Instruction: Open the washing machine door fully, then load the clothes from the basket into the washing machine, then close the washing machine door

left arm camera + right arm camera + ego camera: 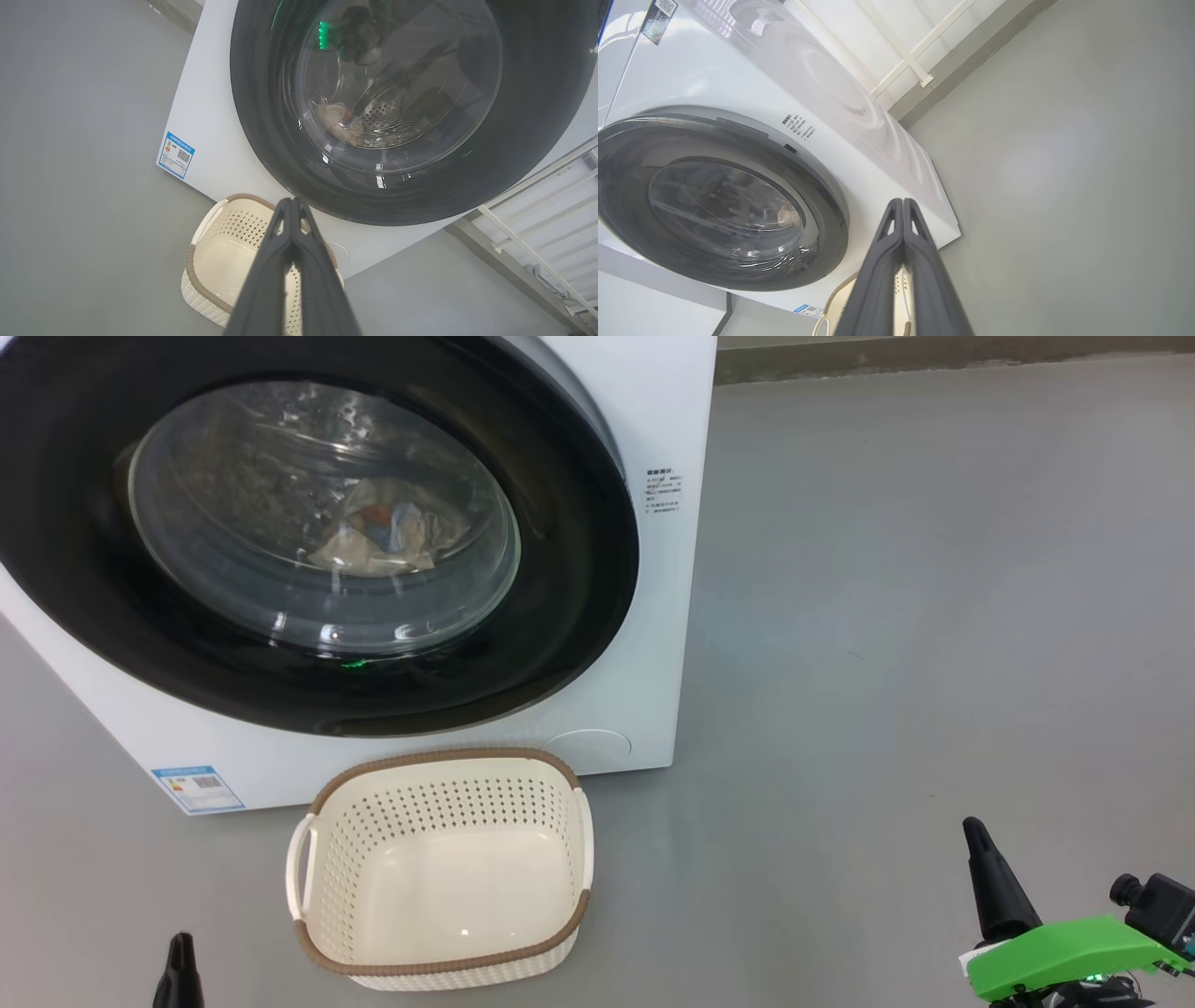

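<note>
Right tool (973, 826): long dark tapered fingers (997, 889), bright green housing (1064, 954), black module (1158, 901), likely camera.

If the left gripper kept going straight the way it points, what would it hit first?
Probably the washing machine door: the shut left gripper aims past the basket at the lower part of its black rim. Depth is unclear, so it could be the washing machine's white front just below.

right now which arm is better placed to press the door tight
Left, likely: the left gripper faces the washing machine door over the basket; the right gripper sits off to the side, over floor.
</note>
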Robot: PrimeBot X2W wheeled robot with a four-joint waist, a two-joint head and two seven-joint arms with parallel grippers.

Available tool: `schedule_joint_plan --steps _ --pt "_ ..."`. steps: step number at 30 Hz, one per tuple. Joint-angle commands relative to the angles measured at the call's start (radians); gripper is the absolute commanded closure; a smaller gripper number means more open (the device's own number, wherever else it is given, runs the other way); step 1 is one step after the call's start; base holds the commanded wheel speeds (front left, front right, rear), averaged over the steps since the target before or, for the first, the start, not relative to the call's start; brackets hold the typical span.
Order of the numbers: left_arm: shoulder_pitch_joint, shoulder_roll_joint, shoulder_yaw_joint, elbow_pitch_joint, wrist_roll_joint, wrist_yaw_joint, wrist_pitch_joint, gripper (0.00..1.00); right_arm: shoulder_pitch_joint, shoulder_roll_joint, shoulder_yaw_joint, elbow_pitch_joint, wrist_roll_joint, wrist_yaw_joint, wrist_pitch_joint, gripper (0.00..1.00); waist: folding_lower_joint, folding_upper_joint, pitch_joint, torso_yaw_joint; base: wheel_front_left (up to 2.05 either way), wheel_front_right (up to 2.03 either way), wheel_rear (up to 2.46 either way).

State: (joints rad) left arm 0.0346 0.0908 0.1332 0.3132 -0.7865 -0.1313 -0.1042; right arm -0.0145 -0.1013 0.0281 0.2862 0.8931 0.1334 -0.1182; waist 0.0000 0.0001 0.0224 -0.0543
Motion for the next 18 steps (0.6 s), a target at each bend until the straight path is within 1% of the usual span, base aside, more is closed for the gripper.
schedule_joint_plan --steps 1,14,18 --pt "-0.049 0.011 0.013 -0.035 -0.032 0.000 0.008 1.00 -0.042 -0.009 -0.002 -0.028 0.033 -0.001 0.006 1.00 0.0000 -0.0001 0.000 0.001 0.00 0.00 0.00" --pt "-0.068 0.001 0.007 -0.041 -0.187 0.000 0.049 1.00 -0.052 -0.001 -0.024 -0.031 0.170 -0.001 0.046 1.00 0.0000 -0.0001 -0.004 0.012 0.00 0.00 0.00" --pt "-0.072 -0.001 0.005 -0.043 -0.220 0.000 0.058 1.00 -0.054 0.001 -0.029 -0.031 0.199 -0.002 0.055 1.00 0.0000 -0.0001 -0.005 0.014 0.00 0.00 0.00"
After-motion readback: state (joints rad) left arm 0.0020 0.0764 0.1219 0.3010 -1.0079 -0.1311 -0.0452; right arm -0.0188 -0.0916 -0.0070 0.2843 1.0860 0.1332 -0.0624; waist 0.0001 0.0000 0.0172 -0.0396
